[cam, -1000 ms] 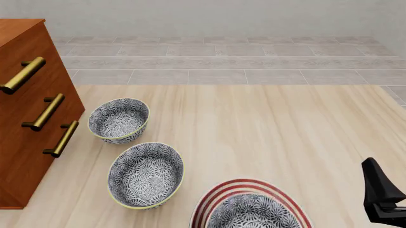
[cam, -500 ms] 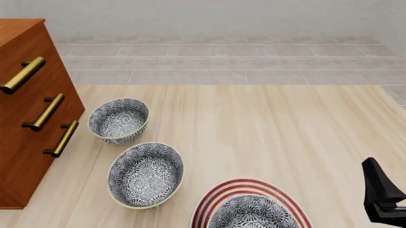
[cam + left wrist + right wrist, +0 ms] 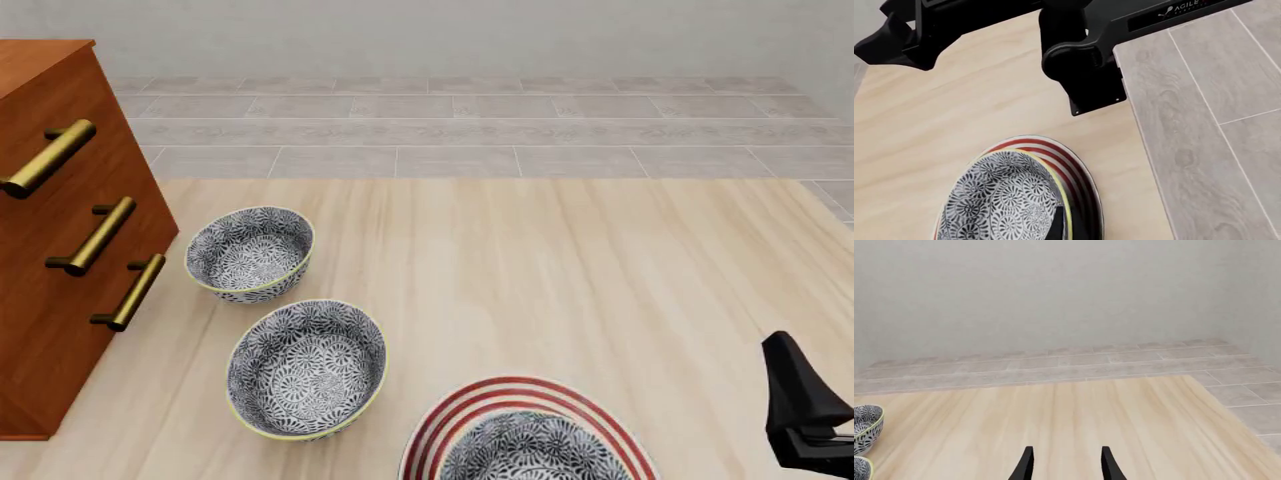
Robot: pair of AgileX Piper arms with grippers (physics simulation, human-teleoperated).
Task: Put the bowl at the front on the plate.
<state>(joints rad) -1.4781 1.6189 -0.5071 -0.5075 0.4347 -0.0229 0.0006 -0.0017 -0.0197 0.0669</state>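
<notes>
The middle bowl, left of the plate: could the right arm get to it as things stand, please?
Probably yes. The right gripper is open and empty, the bowl sits uncovered on the table, but the plate and its bowl lie between.

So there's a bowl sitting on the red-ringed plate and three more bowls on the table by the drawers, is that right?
Not quite: only two bowls stand by the drawers, not three, as the front view shows. A bowl does sit on the plate.
</notes>
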